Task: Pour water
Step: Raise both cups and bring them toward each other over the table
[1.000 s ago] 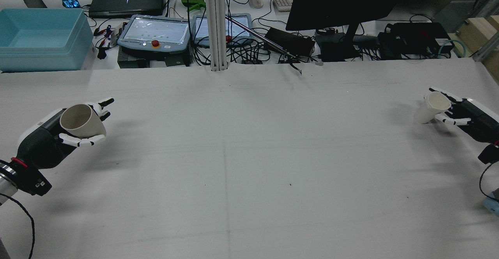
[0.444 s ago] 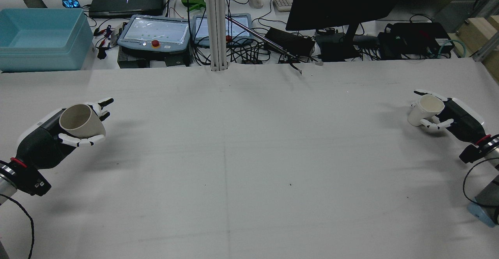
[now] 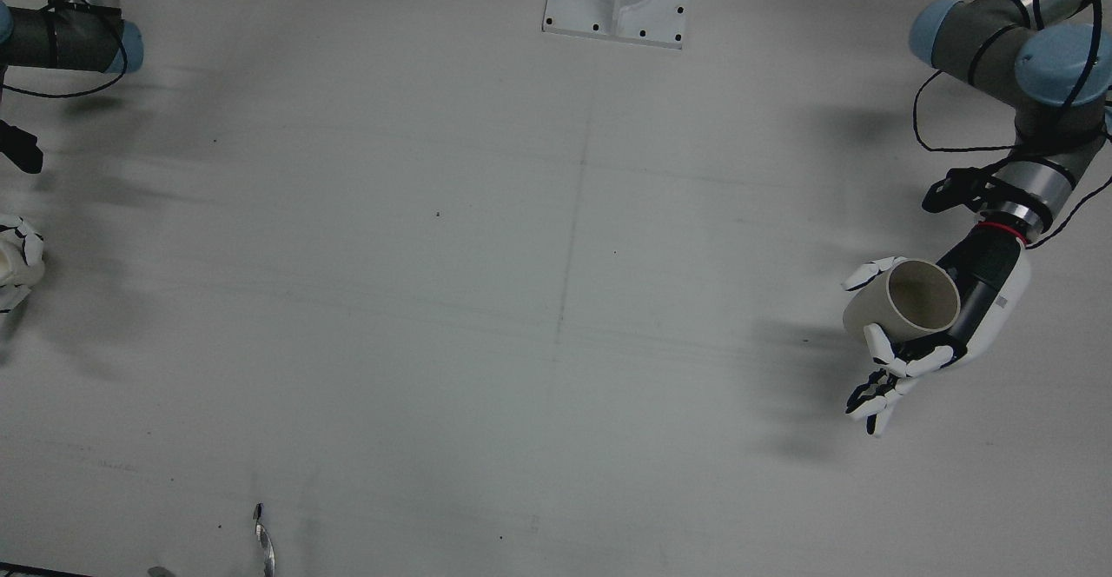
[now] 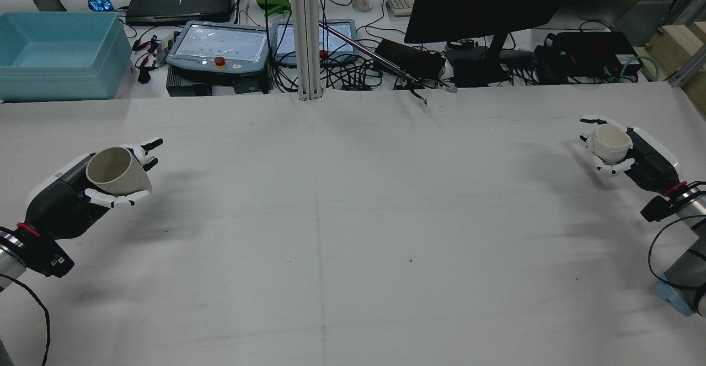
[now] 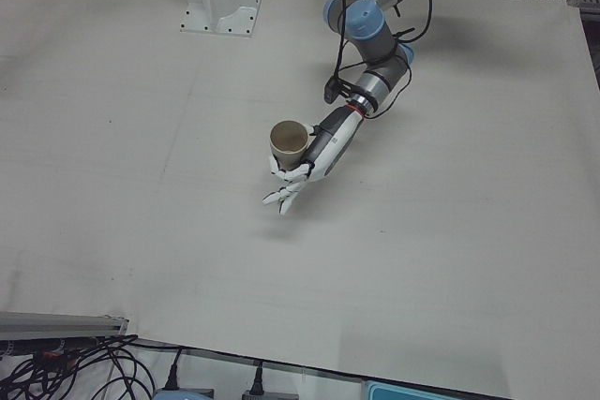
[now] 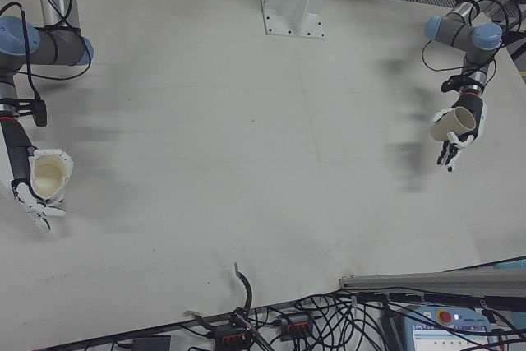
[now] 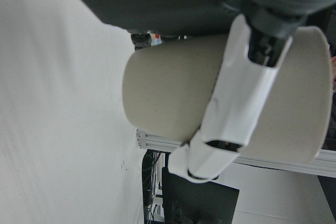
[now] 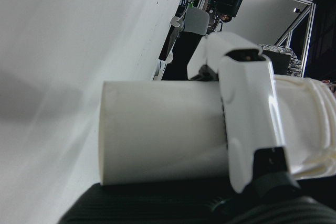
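Since a second ago, the white cup (image 4: 609, 141) in the right hand (image 4: 629, 154) has gone up and away from the robot, toward 12 o'clock in the rear view, and it now stands straighter. It used to lean with its mouth tipped sideways. The tan cup (image 4: 117, 170) in the left hand (image 4: 83, 187) has not moved.

Both cups are up off the table (image 4: 353, 233). The white cup is far out at 3 o'clock in the rear view, and the tan cup is far out at 9 o'clock. They are well apart, with the whole bare middle of the table between them.

The right hand is closed around the white cup, with fingers wrapped over its side. The left hand is closed around the tan cup too, with some fingers (image 3: 873, 399) sticking out past it. The tan cup leans a little.

I think picking up the cups is done. What is left is bringing the two cups close together near the middle, then tipping one over the other. I cannot see any water in either cup, so I cannot tell which one will pour.

Past the table, at 12 o'clock, there is a blue bin (image 4: 58, 52) and a dark monitor (image 4: 485, 2).
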